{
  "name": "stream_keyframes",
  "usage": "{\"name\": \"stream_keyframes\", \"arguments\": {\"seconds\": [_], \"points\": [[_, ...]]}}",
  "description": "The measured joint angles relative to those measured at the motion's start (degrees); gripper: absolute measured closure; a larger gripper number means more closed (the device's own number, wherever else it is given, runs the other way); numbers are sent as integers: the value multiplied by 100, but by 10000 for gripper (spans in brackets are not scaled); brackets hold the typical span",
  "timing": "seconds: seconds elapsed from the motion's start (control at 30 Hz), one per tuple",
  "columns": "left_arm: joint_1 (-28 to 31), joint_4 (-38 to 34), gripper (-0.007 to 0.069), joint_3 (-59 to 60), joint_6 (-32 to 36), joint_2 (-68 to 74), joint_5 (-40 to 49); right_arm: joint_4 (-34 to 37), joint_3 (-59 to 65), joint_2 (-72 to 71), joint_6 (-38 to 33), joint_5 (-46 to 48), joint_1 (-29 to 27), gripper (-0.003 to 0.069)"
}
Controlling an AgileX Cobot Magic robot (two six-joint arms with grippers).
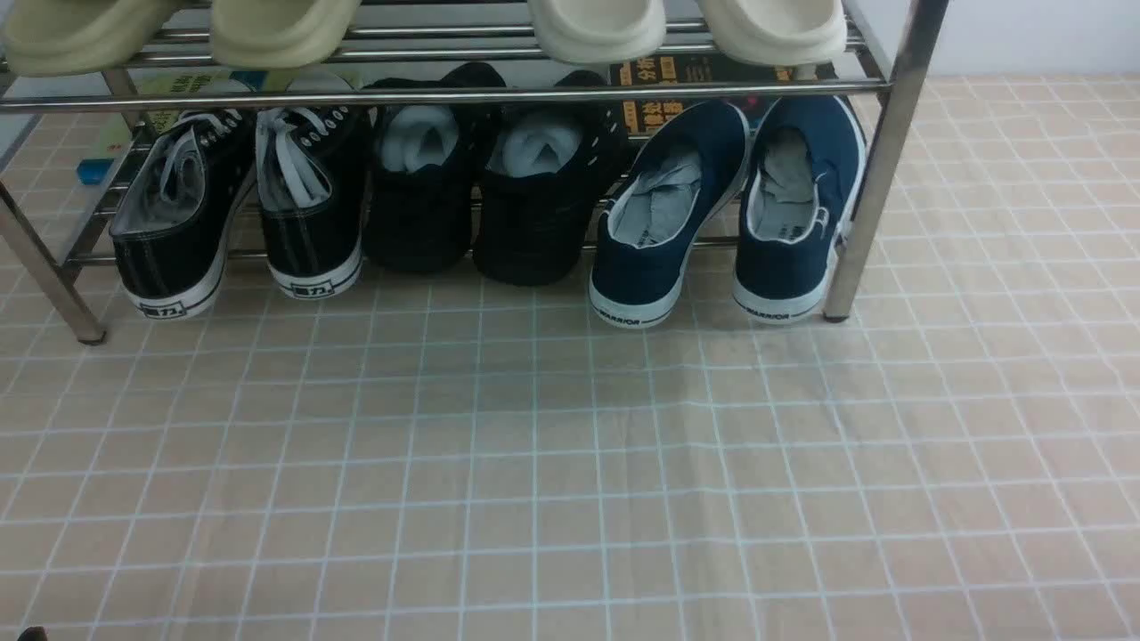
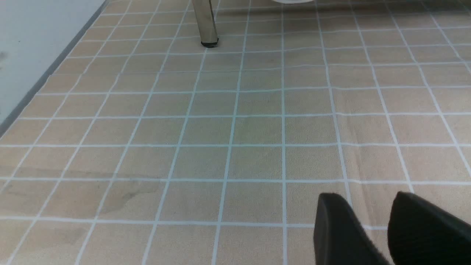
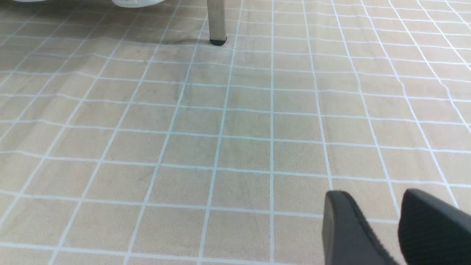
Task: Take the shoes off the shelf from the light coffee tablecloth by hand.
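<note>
The left gripper [image 2: 371, 209] hangs over the light beige tablecloth [image 1: 570, 463], its two dark fingers apart with bare cloth showing between them. The right gripper [image 3: 382, 206] is posed much the same way above the cloth, its fingers also parted around nothing but the checked fabric. Neither arm's full reach can be made out; the front view gives only a small dark tip [image 1: 33, 634] at its lower left corner, and the right gripper does not appear there at all. That same view alone shows the navy slip-ons [image 1: 712, 214] whole, right of centre in the upper half of the frame, on the lower tier of the chrome rack [image 1: 877, 169], heels toward the camera and paper stuffed inside. Black lace-up sneakers [image 1: 240, 205] sit at the upper left, all-black knit shoes [image 1: 499, 196] between the two pairs, and pale clogs [image 1: 427, 27] along the top edge on the upper tier. The wrist views show just a rack leg and slivers of white sole, but only the left one catches the pale wall [image 2: 33, 44] beside the cloth.
</note>
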Motion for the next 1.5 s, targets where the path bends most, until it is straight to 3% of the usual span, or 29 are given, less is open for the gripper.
{"name": "stream_keyframes", "arguments": {"seconds": [0.97, 1.5], "points": [[0, 0, 384, 0, 0, 0, 0, 0, 0, 0, 0, 0, 0, 419], [0, 0, 384, 0, 0, 0, 0, -374, 26, 0, 0, -172, 0, 419]]}}
